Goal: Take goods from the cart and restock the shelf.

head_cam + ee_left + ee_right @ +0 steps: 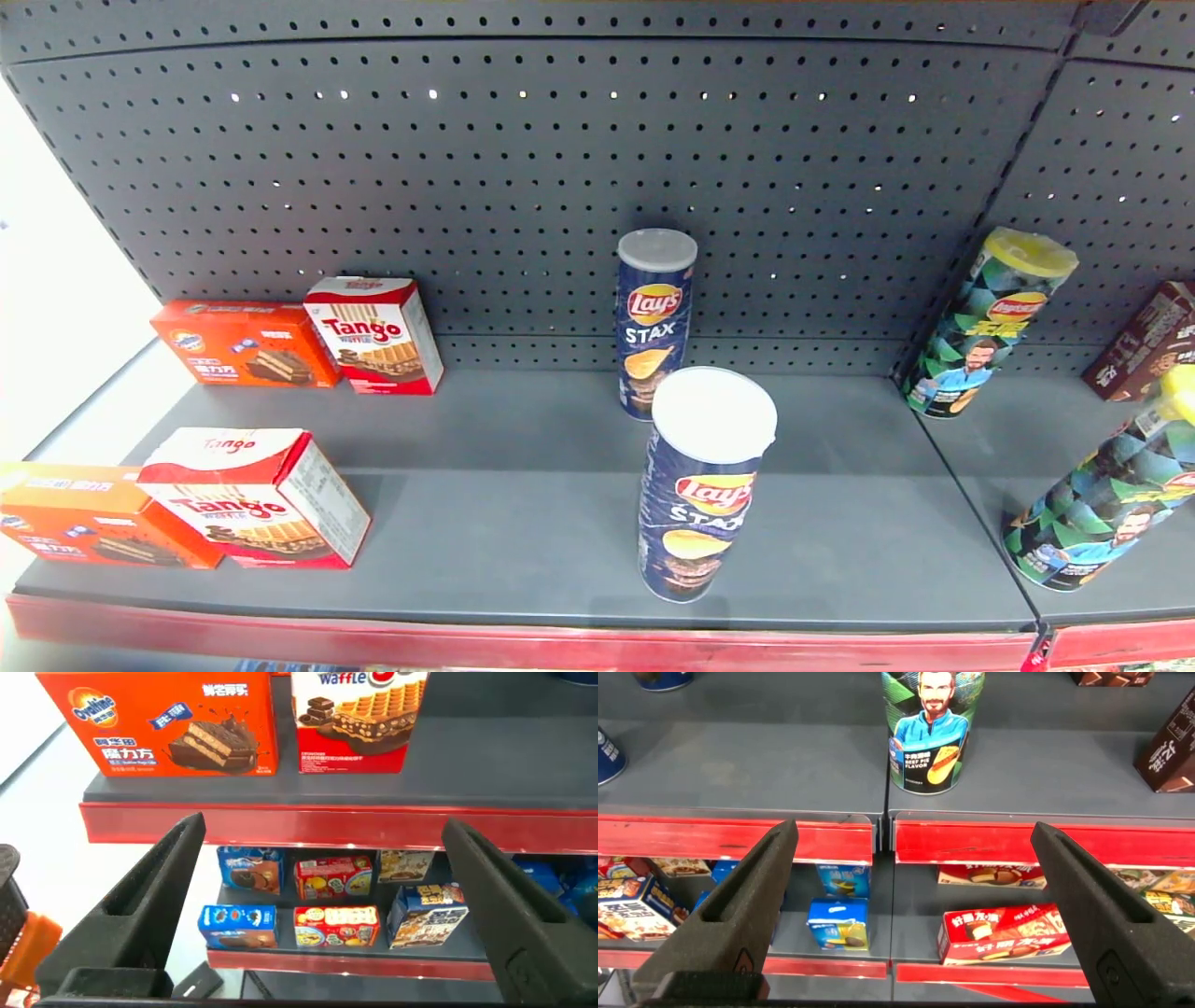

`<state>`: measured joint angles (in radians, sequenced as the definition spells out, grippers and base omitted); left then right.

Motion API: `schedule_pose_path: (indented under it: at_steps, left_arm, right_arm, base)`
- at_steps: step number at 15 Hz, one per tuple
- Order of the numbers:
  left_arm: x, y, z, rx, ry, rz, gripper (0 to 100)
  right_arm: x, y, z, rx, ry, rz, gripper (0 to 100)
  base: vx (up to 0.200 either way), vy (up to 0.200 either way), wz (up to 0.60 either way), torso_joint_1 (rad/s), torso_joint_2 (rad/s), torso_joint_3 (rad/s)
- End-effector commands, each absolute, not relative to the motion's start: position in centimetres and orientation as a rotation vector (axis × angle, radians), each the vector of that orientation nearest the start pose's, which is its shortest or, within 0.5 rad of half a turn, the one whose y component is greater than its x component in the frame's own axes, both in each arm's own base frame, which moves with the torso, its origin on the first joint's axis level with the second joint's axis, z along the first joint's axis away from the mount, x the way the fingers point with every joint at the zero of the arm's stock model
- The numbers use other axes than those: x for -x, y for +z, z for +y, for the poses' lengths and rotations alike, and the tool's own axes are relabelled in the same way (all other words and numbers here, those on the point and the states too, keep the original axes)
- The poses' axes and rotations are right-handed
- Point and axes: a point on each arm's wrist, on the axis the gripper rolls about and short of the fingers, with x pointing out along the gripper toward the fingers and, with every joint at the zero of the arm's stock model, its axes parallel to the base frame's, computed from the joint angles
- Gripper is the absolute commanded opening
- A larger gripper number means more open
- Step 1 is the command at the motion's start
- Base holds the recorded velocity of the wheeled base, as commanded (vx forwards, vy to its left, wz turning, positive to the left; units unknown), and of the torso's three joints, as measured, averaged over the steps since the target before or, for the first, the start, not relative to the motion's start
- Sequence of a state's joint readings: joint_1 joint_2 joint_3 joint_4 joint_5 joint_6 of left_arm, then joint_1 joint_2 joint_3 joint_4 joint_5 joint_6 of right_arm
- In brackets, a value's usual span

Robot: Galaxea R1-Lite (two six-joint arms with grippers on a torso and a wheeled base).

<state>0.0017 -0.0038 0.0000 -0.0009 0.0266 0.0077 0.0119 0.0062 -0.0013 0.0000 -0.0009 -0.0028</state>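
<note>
L tool [324,826]: fingers spread wide, nothing btwn them, no hold on anything. It sits in front of the shelf's red strip [280,821], below the L-hand boxes. R tool [915,829]: also wide open and empty, in front of the same strip, nr the seam where two shelf sections meet.

Shelf [523,485]: dark grey deck w/ a pegboard [560,168] behind.

- Middle: back blue can [655,322] upright, close to the pegboard. Front blue can [705,485] upright nr the front edge, in line w/ the back one but apart from it.
- L side, back: back orange box [245,343] w/ back wafer box [378,334] just beside it on its R.
- L side, front: front orange box [89,515] and front wafer box [257,499] side by side at the edge. L wrist view has both right above the red strip.
- R section: back green can [990,322] by the pegboard, just past the seam. Front green can [1097,509] nr the front edge; R wrist view has it upright, just R of the seam.
- Far R: brown box [1144,341] toward the back.

Lower shelves [355,957] under the strip carry small boxes [336,901], blue and red, in rows. Under the R section lies a red box [999,933] and, L of the seam, a blue box [839,924], apart.
</note>
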Motion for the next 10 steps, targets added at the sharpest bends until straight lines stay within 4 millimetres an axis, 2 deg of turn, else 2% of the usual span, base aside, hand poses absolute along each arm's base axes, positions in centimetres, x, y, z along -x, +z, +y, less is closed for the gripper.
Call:
schedule_pose_path:
  at_steps: [1,3,4,5,6,8,10]
  left_arm:
    - [2.3,7.6,0.1,-0.006,0.029,-0.001,100]
    - [2.3,7.6,0.1,-0.011,0.028,-0.001,100]
    - [2.3,7.6,0.0,-0.009,0.023,-0.001,100]
    - [2.3,7.6,0.0,-0.008,0.021,-0.003,100]
    - [2.3,7.6,0.0,-0.009,0.021,-0.001,100]
    - [2.3,7.6,0.0,-0.009,0.012,-0.001,100]
    - [2.3,7.6,0.0,-0.011,0.009,-0.001,100]
  right_arm:
    - [2.2,7.6,0.0,0.003,0.011,0.006,100]
    - [2.2,7.6,0.0,0.003,0.011,0.008,100]
    - [2.5,8.8,0.0,-0.015,0.039,-0.033,100]
    - [2.4,14.9,0.0,-0.094,0.084,-0.058,100]
    - [0.4,17.5,0.1,-0.113,0.132,0.051,100]
    - [-0.3,19.4,0.4,-0.016,0.282,0.028,100]
    - [-2.8,20.9,1.2,0.11,0.495,0.09,100]
  base:
    - [0.0,0.0,0.0,0.0,0.0,0.0]
    - [0.0,0.0,0.0,0.0,0.0,0.0]
    - [0.0,0.0,0.0,0.0,0.0,0.0]
    - [0.0,0.0,0.0,0.0,0.0,0.0]
    - [0.0,0.0,0.0,0.0,0.0,0.0]
    - [0.0,0.0,0.0,0.0,0.0,0.0]
    - [0.0,0.0,0.0,0.0,0.0,0.0]
